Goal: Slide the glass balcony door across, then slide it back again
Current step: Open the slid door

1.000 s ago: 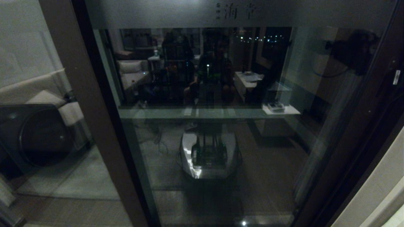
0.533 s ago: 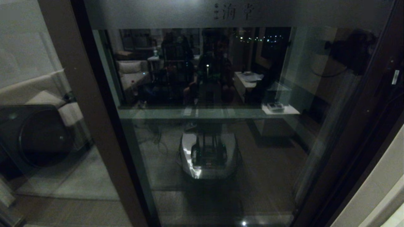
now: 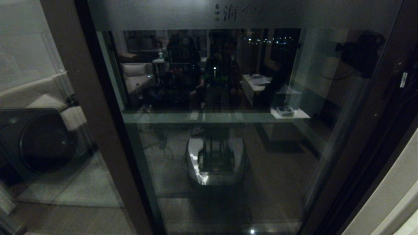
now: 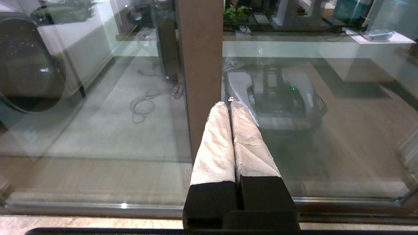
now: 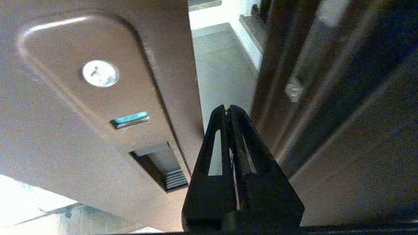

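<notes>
Head camera faces the glass balcony door (image 3: 222, 114) closely; both wrist cameras share it.

Dim out here. A dark round-fronted washing machine (image 3: 36, 140) sits on pale floor tiles (image 3: 81, 186). City lights (image 3: 267, 40) twinkle beyond.

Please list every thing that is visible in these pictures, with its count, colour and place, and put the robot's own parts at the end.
glass balcony door: one, dark brown frame, frosted top band with characters, fills the middle of the head view.
recessed handle: one, brown slot with a round lock and a teal tab above it, on the door's edge stile, beside the right gripper.
fixed glass panel: one, brown-framed, at the robot's left.
washing machine: one, dark round door, behind the left glass.
cable: one, pale coil, on the floor behind the glass.
left gripper: one, white-wrapped fingers, shut, before the middle brown stile.
right gripper: one, black, shut, tip in the gap beside the door's edge.
</notes>
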Available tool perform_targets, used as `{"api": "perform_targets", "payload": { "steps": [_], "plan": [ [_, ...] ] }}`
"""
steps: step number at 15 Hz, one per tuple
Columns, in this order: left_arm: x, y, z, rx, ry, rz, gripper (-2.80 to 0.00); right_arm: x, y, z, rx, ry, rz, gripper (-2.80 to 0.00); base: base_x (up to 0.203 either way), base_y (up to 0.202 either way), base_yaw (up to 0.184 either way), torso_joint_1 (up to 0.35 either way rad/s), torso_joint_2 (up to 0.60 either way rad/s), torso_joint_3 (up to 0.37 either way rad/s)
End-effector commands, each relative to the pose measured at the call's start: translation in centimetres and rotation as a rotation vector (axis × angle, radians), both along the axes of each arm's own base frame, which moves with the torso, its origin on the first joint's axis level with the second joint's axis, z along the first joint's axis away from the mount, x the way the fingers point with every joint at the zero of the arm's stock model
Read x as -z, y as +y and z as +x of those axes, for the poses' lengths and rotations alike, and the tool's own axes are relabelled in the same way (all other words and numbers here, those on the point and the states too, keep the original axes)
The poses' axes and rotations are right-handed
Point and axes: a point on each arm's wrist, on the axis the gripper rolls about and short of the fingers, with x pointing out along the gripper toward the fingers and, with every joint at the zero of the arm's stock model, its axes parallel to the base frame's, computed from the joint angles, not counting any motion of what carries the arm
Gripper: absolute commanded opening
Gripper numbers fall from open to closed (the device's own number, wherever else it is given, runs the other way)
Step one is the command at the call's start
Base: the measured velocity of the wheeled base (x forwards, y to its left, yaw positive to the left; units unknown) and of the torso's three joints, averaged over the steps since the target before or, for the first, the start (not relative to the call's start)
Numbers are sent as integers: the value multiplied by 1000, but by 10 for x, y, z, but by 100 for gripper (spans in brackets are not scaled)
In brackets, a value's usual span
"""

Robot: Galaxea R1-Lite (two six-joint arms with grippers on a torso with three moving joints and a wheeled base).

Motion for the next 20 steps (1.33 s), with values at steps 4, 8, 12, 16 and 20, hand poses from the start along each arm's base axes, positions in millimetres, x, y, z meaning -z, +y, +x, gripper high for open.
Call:
{"api": "perform_targets", "payload": {
  "steps": [4, 8, 12, 16, 20],
  "plan": [
    [0, 0, 0, 0, 0, 0, -280, 0, 10, 3, -23, 5, 1, -280, 0, 0, 0, 0, 0, 0],
    [0, 0, 0, 0, 0, 0, -280, -1, 18, 6, -33, -3, 20, -280, 0, 0, 0, 0, 0, 0],
    [0, 0, 0, -1, 0, 0, -280, -15, 20, 7, -41, -76, -14, -280, 0, 0, 0, 0, 0, 0],
    [0, 0, 0, 0, 0, 0, -280, -6, 16, 15, -42, -75, -13, -280, 0, 0, 0, 0, 0, 0],
    [0, 0, 0, 0, 0, 0, -280, 2, 15, 25, -49, -102, -23, -280, 0, 0, 0, 0, 0, 0]
  ]
}}
